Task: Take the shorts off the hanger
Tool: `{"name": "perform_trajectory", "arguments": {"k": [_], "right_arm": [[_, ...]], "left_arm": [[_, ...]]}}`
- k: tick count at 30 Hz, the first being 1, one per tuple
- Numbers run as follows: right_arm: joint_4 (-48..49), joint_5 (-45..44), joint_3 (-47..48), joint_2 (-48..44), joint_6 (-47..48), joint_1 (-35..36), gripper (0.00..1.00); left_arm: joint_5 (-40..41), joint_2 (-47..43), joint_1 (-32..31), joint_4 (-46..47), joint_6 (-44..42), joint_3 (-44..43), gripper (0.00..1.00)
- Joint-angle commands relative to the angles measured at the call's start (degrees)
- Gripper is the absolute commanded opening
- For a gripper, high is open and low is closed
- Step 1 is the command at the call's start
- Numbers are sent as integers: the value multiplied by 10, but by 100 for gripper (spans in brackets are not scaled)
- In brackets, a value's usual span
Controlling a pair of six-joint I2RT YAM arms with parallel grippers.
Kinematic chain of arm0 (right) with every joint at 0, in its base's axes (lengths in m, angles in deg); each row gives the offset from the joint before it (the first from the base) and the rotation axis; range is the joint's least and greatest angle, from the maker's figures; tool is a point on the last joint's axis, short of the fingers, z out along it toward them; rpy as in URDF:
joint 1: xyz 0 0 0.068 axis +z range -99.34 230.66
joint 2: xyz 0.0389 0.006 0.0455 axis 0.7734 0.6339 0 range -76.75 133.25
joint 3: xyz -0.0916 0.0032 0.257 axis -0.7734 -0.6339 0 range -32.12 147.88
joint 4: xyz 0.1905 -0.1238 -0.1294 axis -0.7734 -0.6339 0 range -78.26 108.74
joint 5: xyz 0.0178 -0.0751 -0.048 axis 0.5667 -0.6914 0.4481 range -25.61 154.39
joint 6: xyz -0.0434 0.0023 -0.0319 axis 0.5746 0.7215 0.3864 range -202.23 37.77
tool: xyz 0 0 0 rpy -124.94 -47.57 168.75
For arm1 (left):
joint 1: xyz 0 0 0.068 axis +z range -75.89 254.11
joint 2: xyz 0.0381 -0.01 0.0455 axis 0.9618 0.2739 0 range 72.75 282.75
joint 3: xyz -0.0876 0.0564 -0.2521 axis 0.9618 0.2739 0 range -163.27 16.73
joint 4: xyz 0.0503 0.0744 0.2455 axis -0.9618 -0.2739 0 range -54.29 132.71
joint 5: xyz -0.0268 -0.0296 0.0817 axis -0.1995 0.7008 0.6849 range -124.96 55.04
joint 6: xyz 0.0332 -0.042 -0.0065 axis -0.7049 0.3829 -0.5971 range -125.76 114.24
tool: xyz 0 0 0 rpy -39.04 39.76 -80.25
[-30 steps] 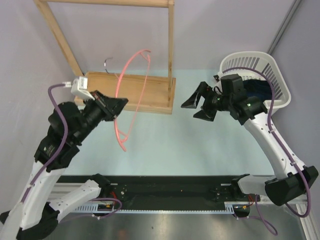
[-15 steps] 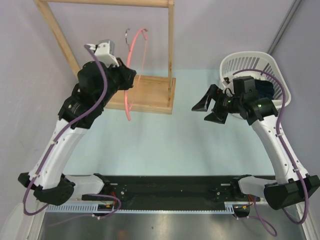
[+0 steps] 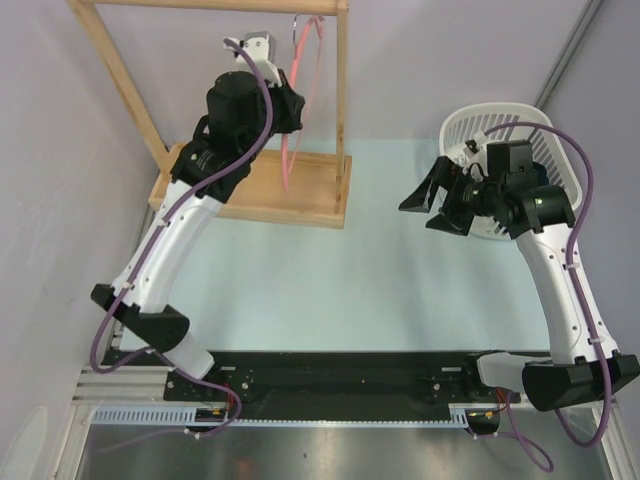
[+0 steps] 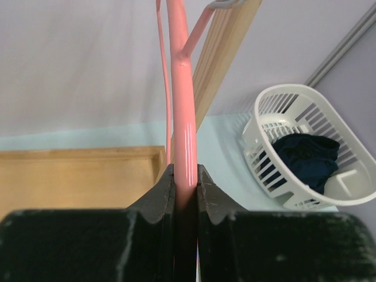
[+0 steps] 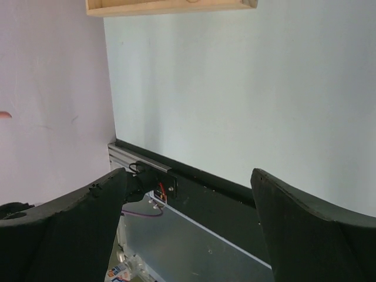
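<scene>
Shorts (image 4: pixel 305 157): off, in basket (image 4: pixel 262 154), 3 o'clock.
Hanger (image 4: pixel 183 100): bare, clamped in left gripper (image 4: pixel 185 176), 12 o'clock.
Right gripper (image 3: pixel 432 207): agape, empty.

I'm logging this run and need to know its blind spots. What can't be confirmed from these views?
Hook of the hanger: in the top view it overlaps the top bar of the rack, and the left wrist view cuts it off at the upper edge. Hung or not: cannot tell.
The shorts: in the top view the right arm covers most of the basket; only the left wrist view shows them.
Right wrist view: shows neither of them.
</scene>
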Motion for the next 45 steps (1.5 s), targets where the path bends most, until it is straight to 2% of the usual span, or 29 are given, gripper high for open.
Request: {"name": "perform_trajectory", "arguments": {"k": [1,6,23,45], "right_arm": [[-31,-12,49,7,40,-8,92],[-48,-35,83,6,57,-24,92],[-54,-34,84,4,62,-60,92],[-61,-59,101,12,84,-62,93]], "left_arm": [[-20,34,10,48,-16,-85,0],[-34,80,21,45,-8,-131,0],[-113,171,36,63,39,-209,0],[-162,238,40,113,82,-239,0]]}}
